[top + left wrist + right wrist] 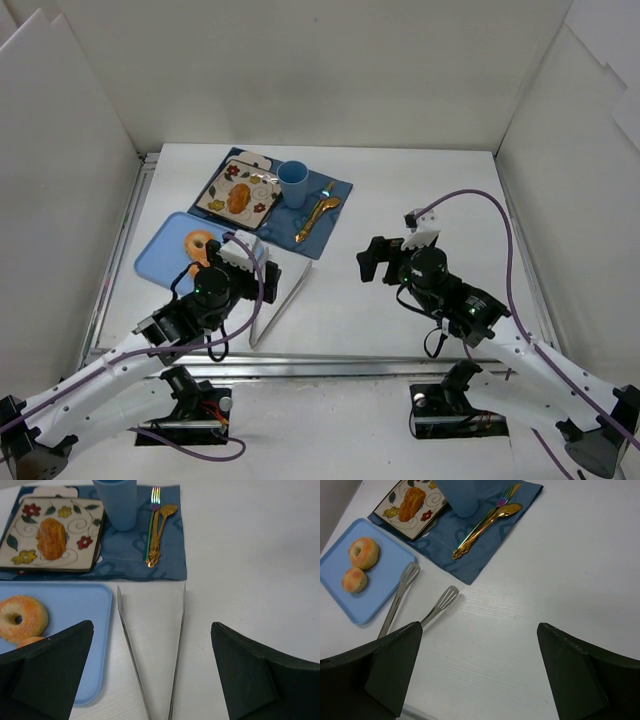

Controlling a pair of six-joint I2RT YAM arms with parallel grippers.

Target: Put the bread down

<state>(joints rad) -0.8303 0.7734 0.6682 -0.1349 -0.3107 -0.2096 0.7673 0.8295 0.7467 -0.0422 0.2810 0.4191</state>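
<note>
The bread [238, 199], an oblong golden-brown roll, lies on the flowered square plate [218, 190] on the blue placemat; it also shows in the left wrist view [51, 538] and the right wrist view [411, 503]. My left gripper [152, 670] is open and empty, low over the metal tongs [150, 650] that lie on the table beside the blue tray [165, 250]. My right gripper [480, 675] is open and empty over bare table, right of the tongs [420, 607].
The blue tray holds a ring donut [21, 618] and a small round pastry [354, 579]. A blue cup [293, 183], a gold spoon [320, 216] and a fork [152, 520] sit on the placemat [325, 215]. White walls enclose the table.
</note>
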